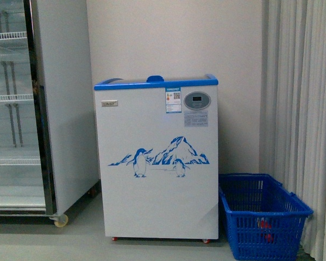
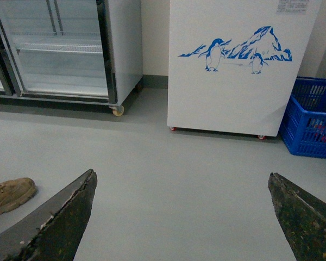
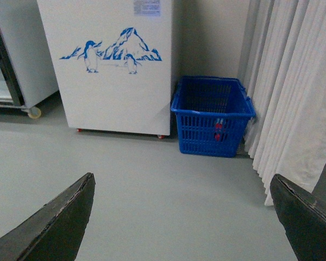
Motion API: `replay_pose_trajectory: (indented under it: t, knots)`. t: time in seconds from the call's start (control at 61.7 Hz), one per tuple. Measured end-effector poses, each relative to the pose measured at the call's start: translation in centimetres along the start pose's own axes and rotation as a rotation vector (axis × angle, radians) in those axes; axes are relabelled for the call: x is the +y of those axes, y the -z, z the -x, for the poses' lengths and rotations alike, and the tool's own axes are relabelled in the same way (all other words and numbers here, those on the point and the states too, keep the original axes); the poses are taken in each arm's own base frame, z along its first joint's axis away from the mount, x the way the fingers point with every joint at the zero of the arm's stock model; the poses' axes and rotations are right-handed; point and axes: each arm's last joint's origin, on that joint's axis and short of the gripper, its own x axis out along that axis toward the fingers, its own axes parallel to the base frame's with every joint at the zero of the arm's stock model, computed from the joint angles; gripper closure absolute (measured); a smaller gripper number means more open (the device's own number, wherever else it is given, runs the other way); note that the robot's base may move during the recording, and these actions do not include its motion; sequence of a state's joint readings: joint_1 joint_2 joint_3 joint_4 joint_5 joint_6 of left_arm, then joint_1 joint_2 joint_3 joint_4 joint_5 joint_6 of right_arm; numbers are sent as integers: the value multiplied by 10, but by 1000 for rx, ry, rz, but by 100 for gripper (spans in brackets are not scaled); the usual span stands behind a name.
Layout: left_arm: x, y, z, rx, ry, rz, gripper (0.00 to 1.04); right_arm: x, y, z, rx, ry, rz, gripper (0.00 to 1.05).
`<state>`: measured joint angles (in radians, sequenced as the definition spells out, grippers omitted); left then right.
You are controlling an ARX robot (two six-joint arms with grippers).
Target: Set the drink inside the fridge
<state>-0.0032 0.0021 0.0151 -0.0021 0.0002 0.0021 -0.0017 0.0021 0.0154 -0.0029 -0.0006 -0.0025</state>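
Left tool: your left tool (image 2: 180, 175) is released, fingers spread wide over bare grey floor (image 2: 168, 163), nothing between them.
Right tool: your right tool (image 3: 182, 177) is in the same state, spread wide and carrying nothing.
Fridge: the waist-high white chest cooler (image 1: 157, 163) with blue rim and penguin-and-mountain print stands on the floor against the wall, between the tall grey glass-door display fridge (image 1: 22, 109) and the blue slatted plastic basket (image 1: 263, 217).
Lid: the blue handle (image 1: 155, 79) shows on the top edge. The front view is edge-on, so you cannot tell whether the lid is shut or slid back.
Drink: a small red-and-blue item (image 3: 218, 130) sits low inside the basket. It is probably the drink, but too small to be sure.
Progress: nothing is done as far as it shows. Neither tool holds a drink, and both are well apart from the cooler and the basket.
Left to do: you likely have the whole run ahead — reach the basket, grasp the drink, get the lid open, lower it in, let go.
Watch: a tan shoe (image 2: 8, 194) is on the floor near your left tool, so someone is close by. The white curtain (image 3: 293, 81) hangs just beside the basket.
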Motion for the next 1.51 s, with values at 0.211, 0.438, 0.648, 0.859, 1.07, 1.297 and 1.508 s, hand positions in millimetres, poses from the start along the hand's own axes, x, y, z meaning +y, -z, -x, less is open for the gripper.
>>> replay_pose_trajectory:
  t: [0.211, 0.438, 0.648, 0.859, 1.07, 1.297, 1.508]
  knots:
    - [0, 0, 0, 0, 0, 0, 8, 0, 0, 0, 0, 0, 0, 8]
    - [0, 0, 0, 0, 0, 0, 8, 0, 0, 0, 0, 0, 0, 8]
    - [0, 0, 0, 0, 0, 0, 8, 0, 0, 0, 0, 1, 0, 8]
    - [0, 0, 0, 0, 0, 0, 8, 0, 0, 0, 0, 0, 0, 8]
    - [0, 0, 0, 0, 0, 0, 8, 0, 0, 0, 0, 0, 0, 8]
    - [0, 0, 0, 0, 0, 0, 8, 0, 0, 0, 0, 0, 0, 8]
    - [0, 0, 0, 0, 0, 0, 8, 0, 0, 0, 0, 0, 0, 8]
